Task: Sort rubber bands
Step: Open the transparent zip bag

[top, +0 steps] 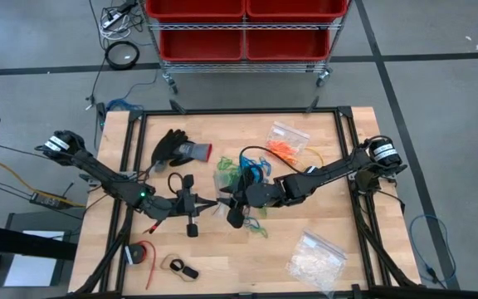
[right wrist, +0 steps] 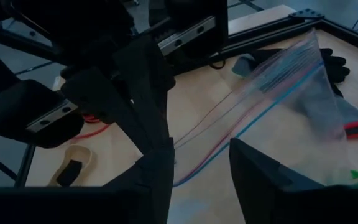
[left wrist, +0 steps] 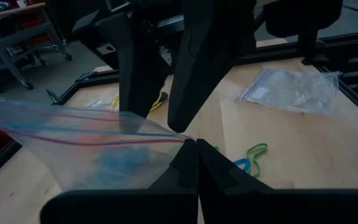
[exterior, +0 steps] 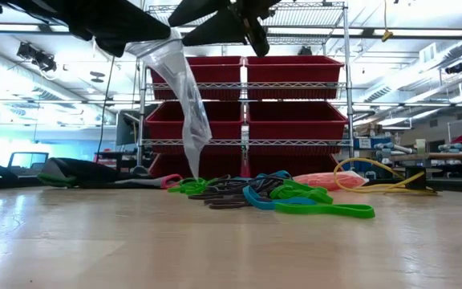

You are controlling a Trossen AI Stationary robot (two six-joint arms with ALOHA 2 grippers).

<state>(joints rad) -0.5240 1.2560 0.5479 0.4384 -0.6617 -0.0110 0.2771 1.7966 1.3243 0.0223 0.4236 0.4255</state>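
In the low view, nearest the camera lies a green band, part of the rubber bands (exterior: 279, 197) heaped on the table (exterior: 215, 249). Above them a clear bag (exterior: 184, 96) hangs down from the dark fingers.

In the high view, the left gripper (top: 216, 203) and the right gripper (top: 229, 202) meet at the table's middle, just beside the pile.

In the left wrist view, the left fingers (left wrist: 185, 168) are closed on the bag's edge.

In the right wrist view, the right fingers (right wrist: 257, 174) stand apart, with the bag's zip edge passing between them. A black glove (right wrist: 334, 62) lies behind.
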